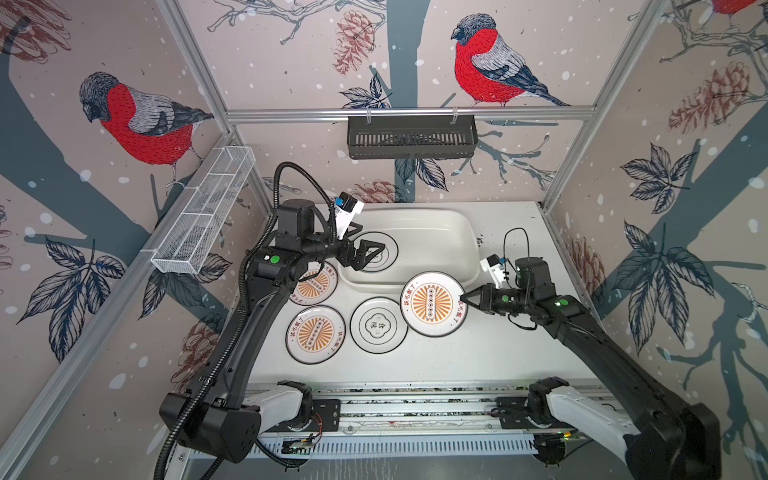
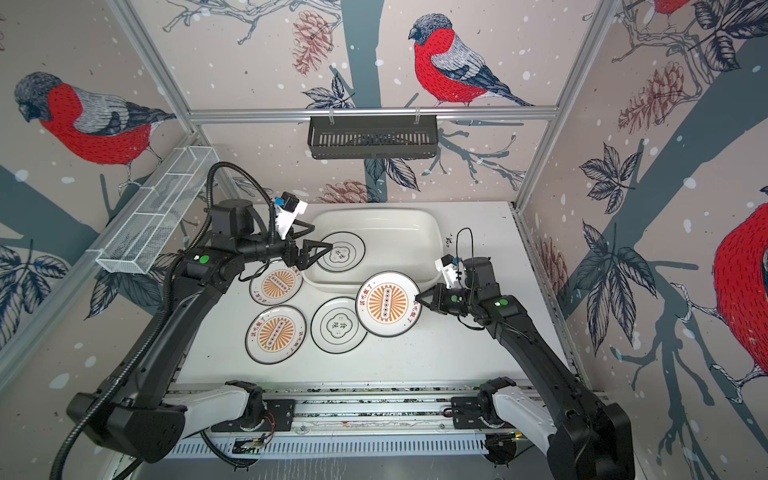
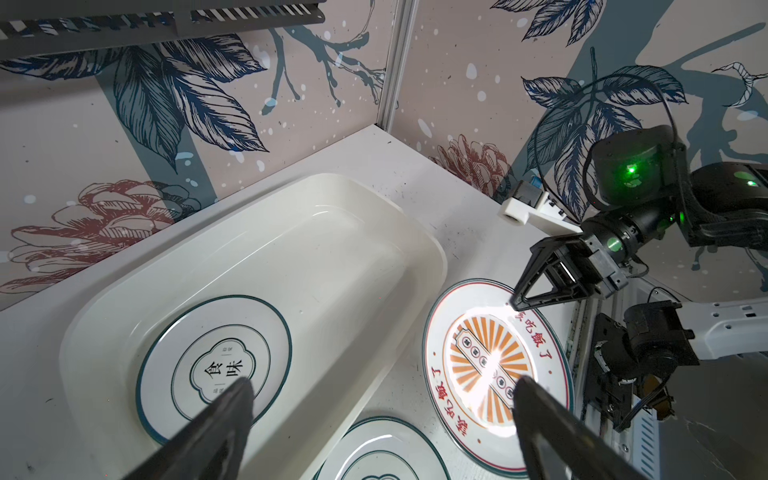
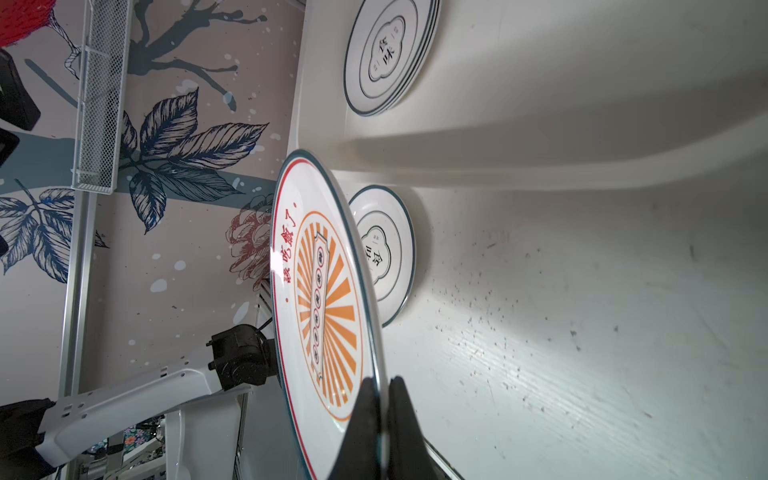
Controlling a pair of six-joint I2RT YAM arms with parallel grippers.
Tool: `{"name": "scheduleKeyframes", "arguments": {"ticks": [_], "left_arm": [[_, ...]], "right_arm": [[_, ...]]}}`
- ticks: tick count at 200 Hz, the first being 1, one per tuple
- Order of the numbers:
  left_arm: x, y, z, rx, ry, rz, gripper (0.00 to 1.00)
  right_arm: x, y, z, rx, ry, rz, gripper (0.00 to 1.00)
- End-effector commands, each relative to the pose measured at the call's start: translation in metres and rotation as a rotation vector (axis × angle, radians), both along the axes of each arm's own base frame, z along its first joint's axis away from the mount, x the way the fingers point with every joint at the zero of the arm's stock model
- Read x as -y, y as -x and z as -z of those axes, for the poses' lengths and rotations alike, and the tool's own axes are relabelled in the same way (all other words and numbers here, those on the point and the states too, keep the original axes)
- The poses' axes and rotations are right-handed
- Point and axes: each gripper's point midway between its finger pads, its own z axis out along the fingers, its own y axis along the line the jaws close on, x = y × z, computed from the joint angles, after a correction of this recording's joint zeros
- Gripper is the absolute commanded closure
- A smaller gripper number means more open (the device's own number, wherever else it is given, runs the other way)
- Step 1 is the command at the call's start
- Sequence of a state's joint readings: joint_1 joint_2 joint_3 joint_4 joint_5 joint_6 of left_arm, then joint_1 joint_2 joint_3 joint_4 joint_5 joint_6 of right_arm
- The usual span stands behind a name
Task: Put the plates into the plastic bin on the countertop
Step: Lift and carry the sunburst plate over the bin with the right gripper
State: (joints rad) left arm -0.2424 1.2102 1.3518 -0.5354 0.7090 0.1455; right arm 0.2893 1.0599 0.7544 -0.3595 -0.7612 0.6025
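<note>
Right fingers (image 4: 365, 415) were clamped on the rim of a round white orange-sunburst plate (image 1: 432, 303), held clear of the speckled white worktop (image 1: 478, 345), overlapping the near rim of the glossy white plastic bin (image 1: 436, 232). Left fingers (image 3: 224, 415) were spread wide, empty, over the white quatrefoil plate (image 1: 388, 258) in the bin.

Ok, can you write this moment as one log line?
left hand: open, over plastic bin | right hand: shut on sunburst plate rim, raised beside bin | bin: quatrefoil plates inside | countertop: three plates waiting
</note>
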Motion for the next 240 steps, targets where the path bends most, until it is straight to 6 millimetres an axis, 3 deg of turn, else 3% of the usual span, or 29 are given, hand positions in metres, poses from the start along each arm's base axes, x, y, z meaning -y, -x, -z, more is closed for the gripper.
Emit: {"name": "scheduleKeyframes", "arguments": {"ticks": [1,21,41,82,127,179,240], "left_arm": [[-0.001,0.003,-0.007,0.018,0.009,0.0,0.04],[0.0,0.005,-0.008,0.015,0.023,0.01,0.04],[0.0,0.006,-0.008,0.015,0.027,0.009,0.04],[-0.001,0.009,-0.013,0.032,0.035,0.007,0.04],[0.001,0.013,-0.017,0.032,0.055,0.027,0.04],[0.003,0.016,-0.016,0.027,0.067,0.042,0.04],[0.004,0.02,-0.016,0.035,0.074,0.051,0.04]], "right_arm": [[-0.011,-0.031,-0.026,0.09,-0.054,-0.005,0.99],[-0.017,-0.06,-0.034,0.105,-0.074,0.017,0.99],[-0.024,-0.092,-0.024,0.081,-0.062,0.032,0.99],[-0.018,-0.151,0.008,0.04,0.018,0.125,1.0],[-0.007,-0.199,0.031,0.029,0.095,0.262,1.0],[-0.002,-0.231,0.06,-0.029,0.132,0.346,1.0],[-0.007,-0.245,0.087,-0.07,0.17,0.378,1.0]]}}
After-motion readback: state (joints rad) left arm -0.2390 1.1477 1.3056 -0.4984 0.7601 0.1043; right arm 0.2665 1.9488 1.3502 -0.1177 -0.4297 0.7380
